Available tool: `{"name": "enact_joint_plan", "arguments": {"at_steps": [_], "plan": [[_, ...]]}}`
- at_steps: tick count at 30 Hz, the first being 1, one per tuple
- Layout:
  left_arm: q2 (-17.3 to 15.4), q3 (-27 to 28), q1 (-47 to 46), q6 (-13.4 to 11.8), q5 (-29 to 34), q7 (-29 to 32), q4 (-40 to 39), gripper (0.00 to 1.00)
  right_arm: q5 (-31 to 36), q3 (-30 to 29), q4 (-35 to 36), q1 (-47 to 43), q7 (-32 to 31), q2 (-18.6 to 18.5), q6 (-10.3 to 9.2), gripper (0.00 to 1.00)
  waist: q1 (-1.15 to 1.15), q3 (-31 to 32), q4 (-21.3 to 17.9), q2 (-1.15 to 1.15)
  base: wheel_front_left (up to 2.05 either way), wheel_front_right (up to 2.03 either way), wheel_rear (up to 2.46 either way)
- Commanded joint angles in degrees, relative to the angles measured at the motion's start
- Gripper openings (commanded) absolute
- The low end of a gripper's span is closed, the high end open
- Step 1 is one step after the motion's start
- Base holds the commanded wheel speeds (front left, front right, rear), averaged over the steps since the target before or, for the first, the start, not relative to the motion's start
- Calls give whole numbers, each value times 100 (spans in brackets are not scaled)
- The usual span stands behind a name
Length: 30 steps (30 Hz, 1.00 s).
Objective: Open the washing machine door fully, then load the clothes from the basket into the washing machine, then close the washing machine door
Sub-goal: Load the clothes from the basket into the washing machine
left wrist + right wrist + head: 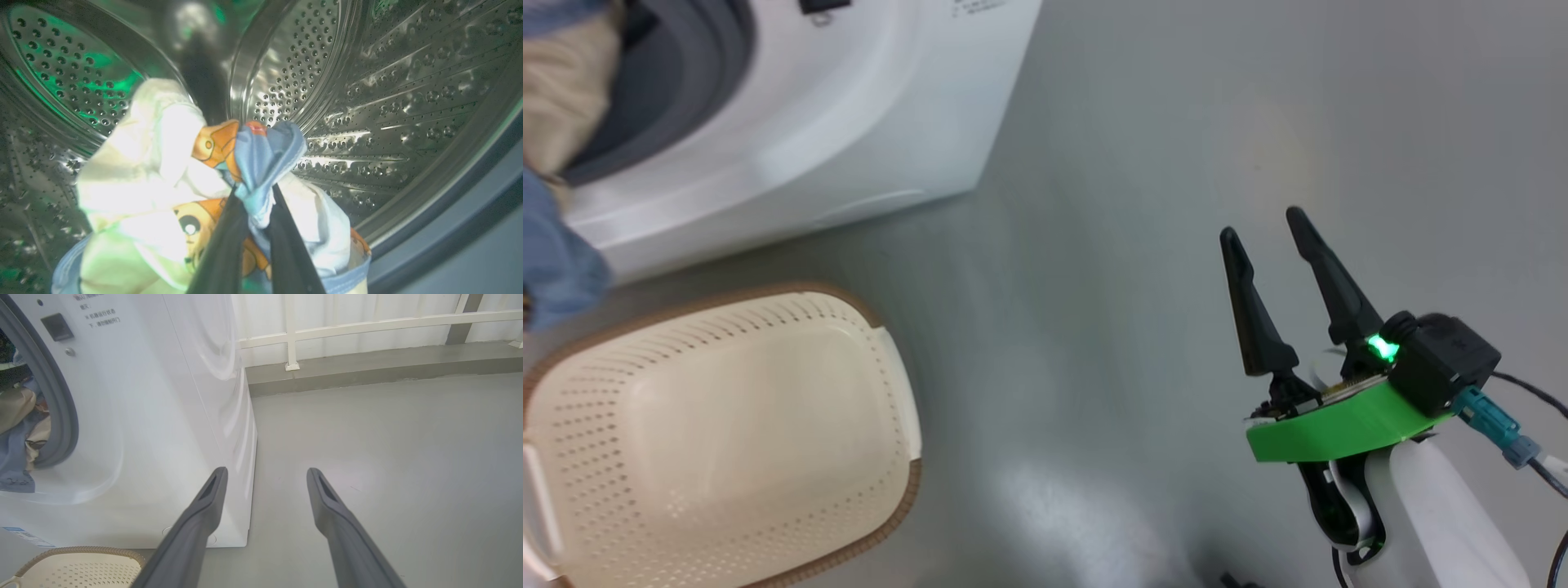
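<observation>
Your left pincer (pixel 255 192) is pinched narrow on a fold of light blue fabric, deep inside the perforated steel drum (pixel 367 81). The clothes (pixel 163 163), cream-white with orange prints, bunch around its fingers and have not been let go. Your right pincer (pixel 1262 223) stands wide and holds nothing, over the grey floor (pixel 1135 327), well apart from the washing machine (pixel 849 122).

The basket (pixel 727 298) sits just before the machine, and the part in view is bare plastic. So I judge the door step done and the loading nearly finished. You have left to release the bundle, draw the arm out and shut the door. Blue and beige fabric (pixel 18 457) shows at the grey gasket (pixel 61 416). I cannot tell whether it lies clear.
</observation>
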State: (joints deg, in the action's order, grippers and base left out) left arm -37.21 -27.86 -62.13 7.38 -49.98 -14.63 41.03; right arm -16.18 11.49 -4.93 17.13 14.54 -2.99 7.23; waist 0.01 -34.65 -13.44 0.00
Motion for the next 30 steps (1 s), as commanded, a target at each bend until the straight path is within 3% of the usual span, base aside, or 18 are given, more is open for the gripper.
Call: {"name": "enact_joint_plan", "arguments": {"at_steps": [1, 6, 11, 14, 17, 18, 19, 20, 30], "plan": [[-410, 255, -315, 11, 103, -37, -212, 0, -42, 120, 197, 31, 46, 11, 25, 100, -1, -389, -268, 0, 0, 0, 0], [-404, 1046, -750, 11, 386, -37, -719, 0, -74, 181, 241, 80, 46, 11, 25, 100, -1, -535, -303, 0, 0, 0, 0], [-154, 1949, -770, 11, 650, -37, -1104, 0, -88, 187, 241, 98, 46, 11, 25, 100, -1, -582, -311, 0, 0, 0, 0], [-38, 2191, -641, 11, 840, -37, -1166, 0, -88, 191, 227, 107, 46, 11, 25, 100, -1, -579, -304, 0, 0, 0, 0], [7, 1997, -445, 11, 903, -37, -877, 0, -80, 202, 206, 106, 46, 11, 25, 100, -1, -547, -278, 0, 0, 0, 0], [12, 1882, -422, 11, 881, -37, -725, 24, -75, 205, 196, 102, 46, 11, 25, 100, -1, -536, -267, 0, 0, 0, 0], [0, 1712, -408, 11, 871, -34, -557, 95, -71, 209, 185, 98, 46, 11, 25, 100, -1, -521, -256, 0, 0, 0, 0], [-4, 1508, -408, 11, 829, 37, -372, 100, -66, 210, 171, 95, 46, 11, 25, 100, -1, -503, -244, 0, 0, 0, 0], [-35, 296, -840, 11, 389, 1243, 709, 100, -59, 253, 54, 118, 46, 11, 25, 100, -1, -346, -180, 0, 0, 0, 0]]}}
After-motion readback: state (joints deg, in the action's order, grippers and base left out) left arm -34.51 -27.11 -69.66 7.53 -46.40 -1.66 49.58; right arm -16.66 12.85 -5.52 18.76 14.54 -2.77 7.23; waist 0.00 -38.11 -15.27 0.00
